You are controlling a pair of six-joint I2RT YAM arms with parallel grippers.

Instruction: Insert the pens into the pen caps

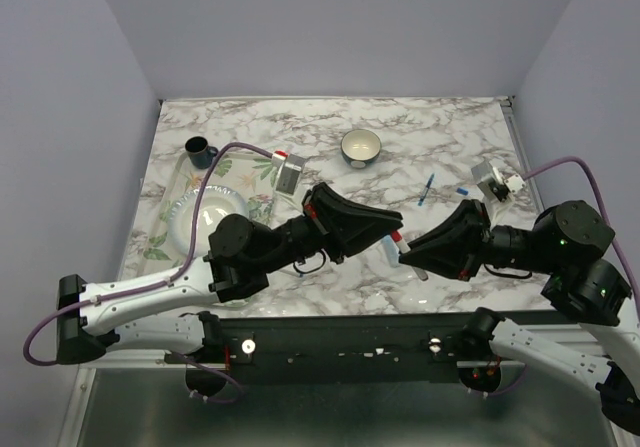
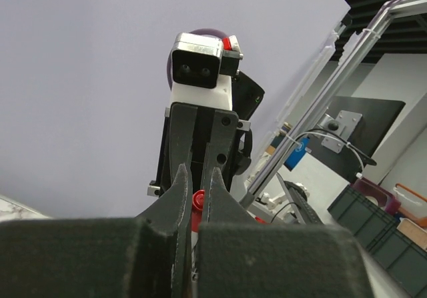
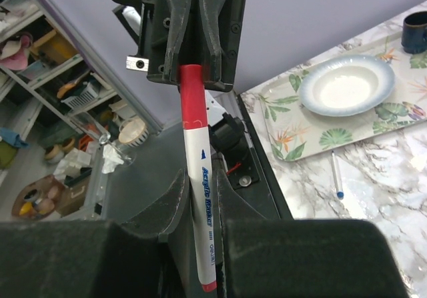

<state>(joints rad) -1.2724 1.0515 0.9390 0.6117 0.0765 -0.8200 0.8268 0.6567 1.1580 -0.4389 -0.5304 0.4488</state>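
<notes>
Right hand [image 3: 200, 205] clamped on pen [image 3: 199, 158]; left hand [image 2: 197, 185] clamped on red cap [image 2: 197, 211].

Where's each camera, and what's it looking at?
Top external: high behind, looking down at the table; left arm and right arm show.
Left wrist: on the left gripper, whose fingers show, facing the right gripper.
Right wrist: on the right gripper, whose fingers show, facing the left gripper.
Both wrist views share the red cap.
</notes>
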